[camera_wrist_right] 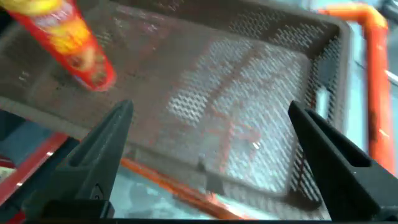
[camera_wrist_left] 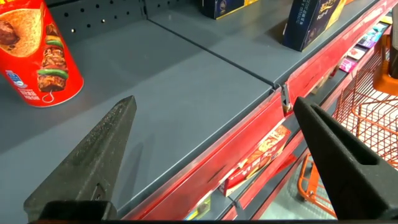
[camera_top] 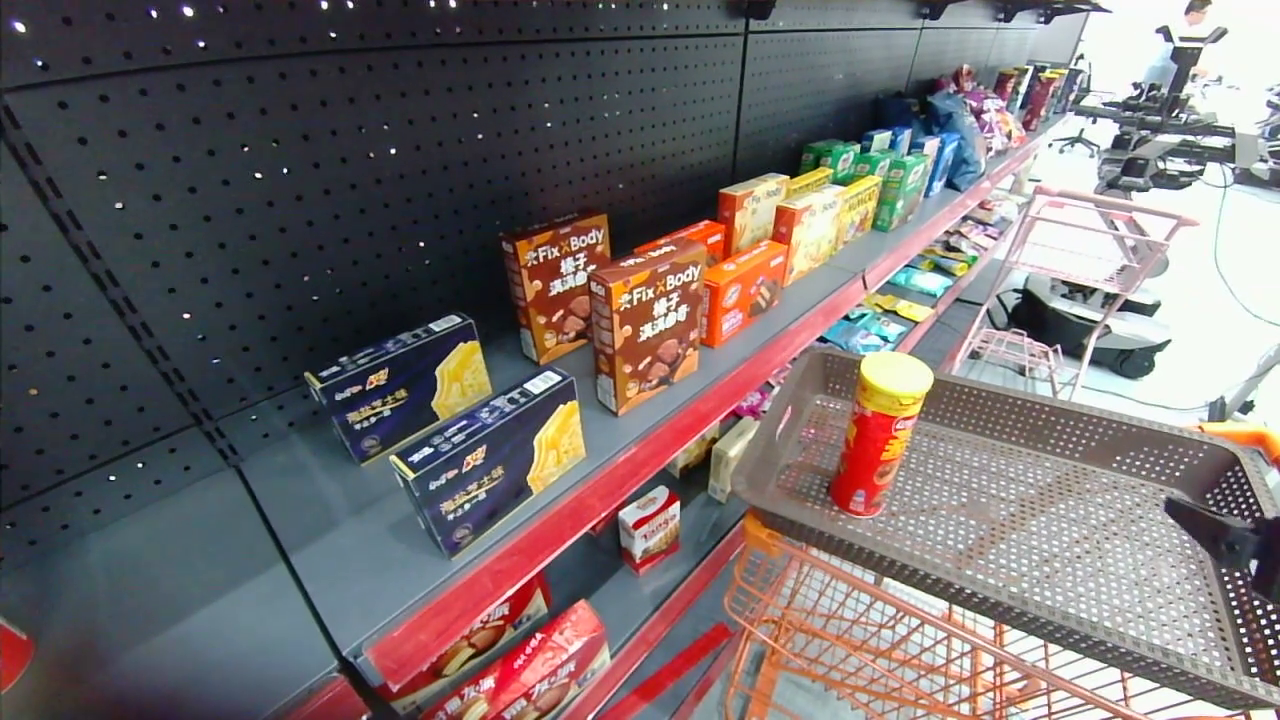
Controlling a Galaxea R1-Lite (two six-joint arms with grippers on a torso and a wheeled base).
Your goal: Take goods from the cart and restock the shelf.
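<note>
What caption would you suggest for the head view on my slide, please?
Red chip can standing upright in the cart's perforated tray beside a partly stocked shelf.

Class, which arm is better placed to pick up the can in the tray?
Right. The right gripper hangs open at the tray holding the can; the left gripper is over the shelf.

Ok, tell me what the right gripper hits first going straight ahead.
Probably the floor of the brown tray, dead ahead of the right gripper; the red can stands aside. Depth is unclear.
</note>
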